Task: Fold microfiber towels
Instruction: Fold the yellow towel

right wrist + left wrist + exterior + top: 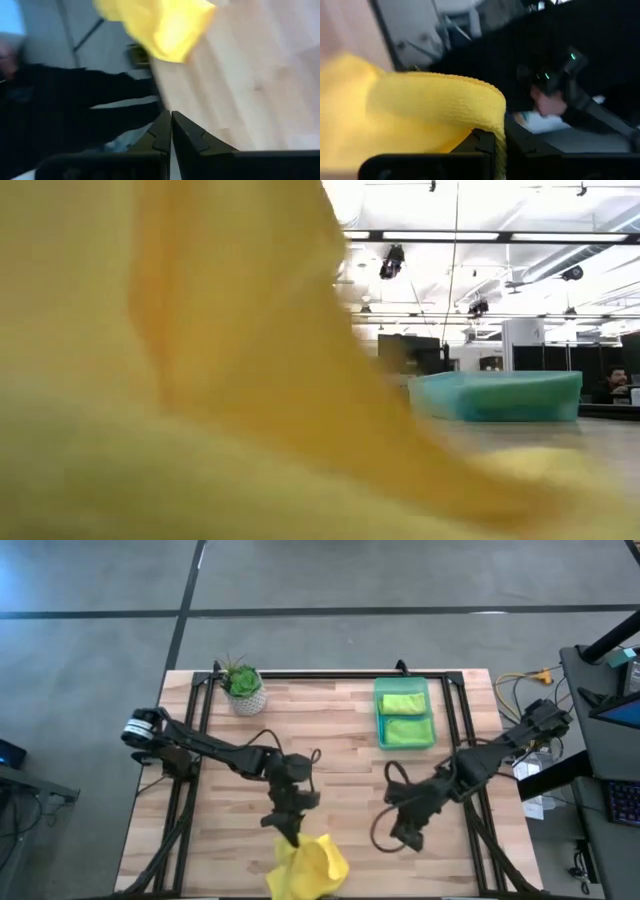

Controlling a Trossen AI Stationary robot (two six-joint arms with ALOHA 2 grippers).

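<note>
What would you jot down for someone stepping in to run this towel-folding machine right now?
Left gripper: shut on the yellow towel, which is bunched at the table's near edge and fills most of the low view.
Right gripper: shut, holding nothing, over bare wood to the right of the yellow towel.
Green bin at the far right of the table holds two lime green towels lying flat; they look folded already.
Potted plant stands at the far left, out of the way.
Done: apparently the two lime towels.
Left: fold the yellow towel. No teal towel shows in any view.
</note>
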